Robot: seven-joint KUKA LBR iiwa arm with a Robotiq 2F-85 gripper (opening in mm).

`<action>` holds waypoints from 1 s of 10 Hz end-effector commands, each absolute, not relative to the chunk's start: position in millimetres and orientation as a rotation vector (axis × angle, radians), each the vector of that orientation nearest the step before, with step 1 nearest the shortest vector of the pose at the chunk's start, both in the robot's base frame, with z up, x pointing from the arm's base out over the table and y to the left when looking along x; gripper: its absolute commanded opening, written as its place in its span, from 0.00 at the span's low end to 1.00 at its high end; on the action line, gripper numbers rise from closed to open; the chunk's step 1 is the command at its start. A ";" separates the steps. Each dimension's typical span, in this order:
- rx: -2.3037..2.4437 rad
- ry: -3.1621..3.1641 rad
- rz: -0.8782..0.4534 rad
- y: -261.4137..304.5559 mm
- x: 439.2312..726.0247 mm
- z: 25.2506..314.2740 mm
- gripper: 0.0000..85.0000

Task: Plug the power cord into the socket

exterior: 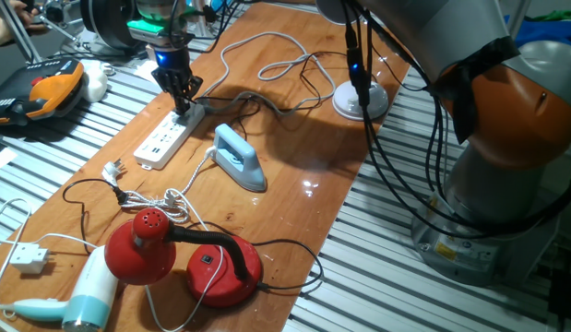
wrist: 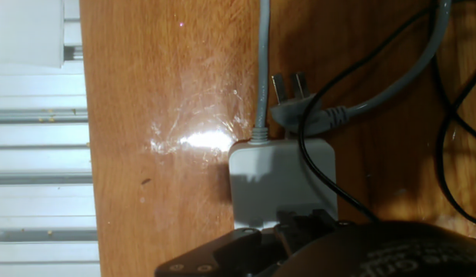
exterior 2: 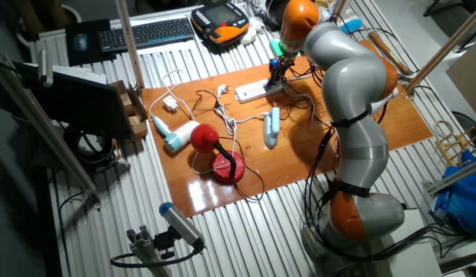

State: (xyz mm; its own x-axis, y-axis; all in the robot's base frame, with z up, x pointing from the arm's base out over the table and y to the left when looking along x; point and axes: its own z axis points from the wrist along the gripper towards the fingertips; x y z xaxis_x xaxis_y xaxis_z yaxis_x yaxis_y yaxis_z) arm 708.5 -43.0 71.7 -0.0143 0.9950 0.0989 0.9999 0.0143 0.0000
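Note:
The socket, a long white power strip (exterior: pixel 163 140), lies on the wooden table; it also shows in the other fixed view (exterior 2: pixel 259 91). My gripper (exterior: pixel 184 101) stands upright over its far end, fingers close together on the small black plug. In the hand view the strip's end (wrist: pixel 280 173) lies right under the gripper (wrist: pixel 299 231), and the black plug (wrist: pixel 305 223) sits against the strip's top face. The thin black power cord (wrist: pixel 318 150) runs from there across the strip and off over the table (exterior: pixel 253 100). Whether the pins are inside an outlet is hidden.
A grey cable with a pronged plug (wrist: pixel 295 104) lies just beyond the strip's end. A light-blue iron (exterior: pixel 239 159), a red desk lamp (exterior: pixel 179 254), a hair dryer (exterior: pixel 87 297), a small white plug block (exterior: pixel 29 258) and a white round base (exterior: pixel 361 98) share the table.

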 end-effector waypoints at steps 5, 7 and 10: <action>-2.154 -2.184 -0.057 -42.0 708.7 70.3 0.00; -2.150 -2.184 -0.043 -42.3 708.3 69.1 0.00; -2.134 -2.179 -0.026 -42.3 708.2 67.6 0.00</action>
State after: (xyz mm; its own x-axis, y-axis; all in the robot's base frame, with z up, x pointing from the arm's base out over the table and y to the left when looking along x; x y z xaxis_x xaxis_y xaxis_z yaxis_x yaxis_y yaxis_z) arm 708.2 -42.3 67.7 -0.0190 0.9968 0.0774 0.9985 0.0229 -0.0501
